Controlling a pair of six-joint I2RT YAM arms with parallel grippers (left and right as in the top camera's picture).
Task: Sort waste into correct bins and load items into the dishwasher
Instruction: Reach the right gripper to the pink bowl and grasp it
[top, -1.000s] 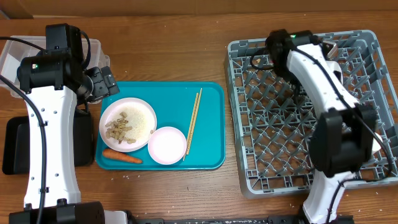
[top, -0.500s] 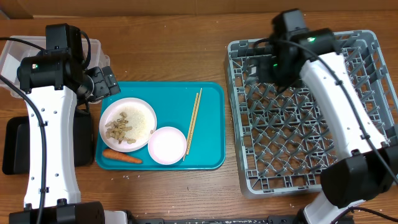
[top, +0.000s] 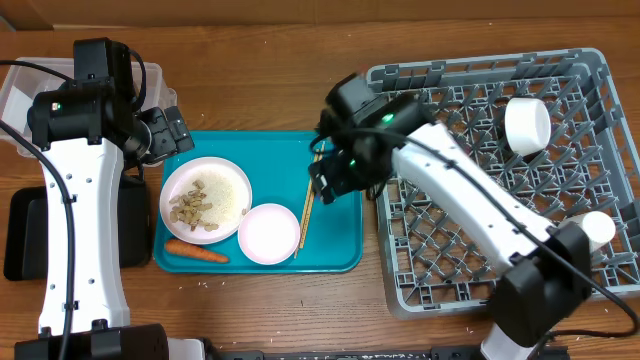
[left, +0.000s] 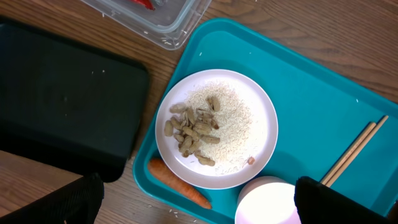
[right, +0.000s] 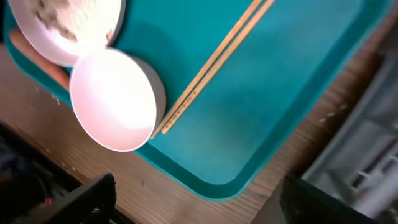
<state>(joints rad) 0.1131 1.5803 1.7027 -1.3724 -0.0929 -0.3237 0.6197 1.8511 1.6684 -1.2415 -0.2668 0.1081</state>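
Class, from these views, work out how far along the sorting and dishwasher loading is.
Done: two white cups sit in the rack. In hand: nothing yet; the open right gripper hovers over the chopsticks. Left: chopsticks, bowl, plate of scraps and carrot on the tray.

A white round plate (left: 271, 124) of rice (left: 235, 113) and peanuts (left: 189, 132) sits mid-frame on a teal plastic tray (left: 311, 87); orange carrot (left: 178, 184) just below it; wooden chopsticks (left: 353, 150) at right.
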